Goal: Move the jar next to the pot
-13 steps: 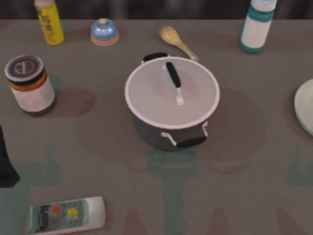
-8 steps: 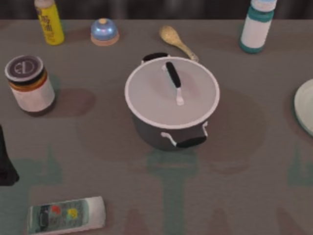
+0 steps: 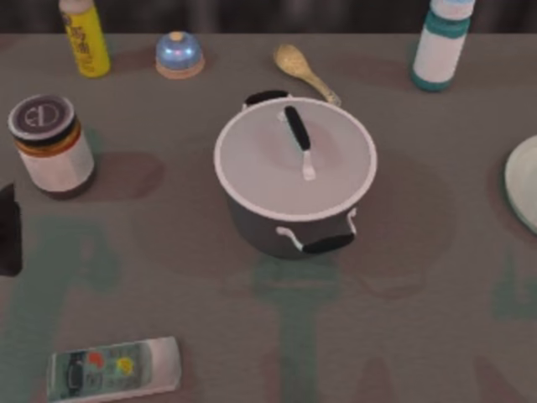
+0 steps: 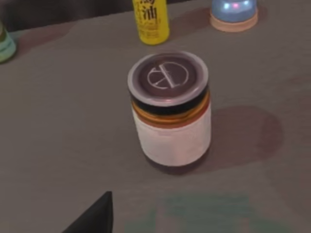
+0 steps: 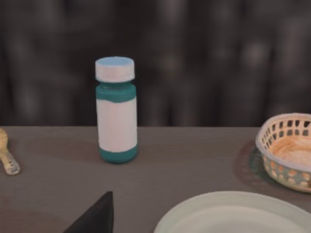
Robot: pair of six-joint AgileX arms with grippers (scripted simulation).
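Note:
The jar [image 3: 52, 144] stands upright at the table's left side, with a white label, an orange band and a dark lid bearing a round logo; the left wrist view shows it close ahead [image 4: 170, 111]. The pot [image 3: 294, 172], dark grey with a pale lid and black handles, sits mid-table, well right of the jar. My left gripper [image 3: 8, 228] hangs at the left edge, just in front of the jar and apart from it, open and empty; one dark finger [image 4: 99, 216] shows. My right gripper is outside the top view; one finger [image 5: 99, 216] shows, open.
Along the back stand a yellow bottle [image 3: 84, 38], a blue bell [image 3: 179, 54], a wooden spoon [image 3: 304, 71] and a white-and-teal bottle [image 3: 442, 42]. A pale plate [image 3: 524, 180] lies at the right edge, a basket [image 5: 289, 150] beyond it. A remote [image 3: 113, 369] lies front left.
My left gripper has moved from the front left towards the back, closer to the jar. The jar, the pot and everything else have stayed put.

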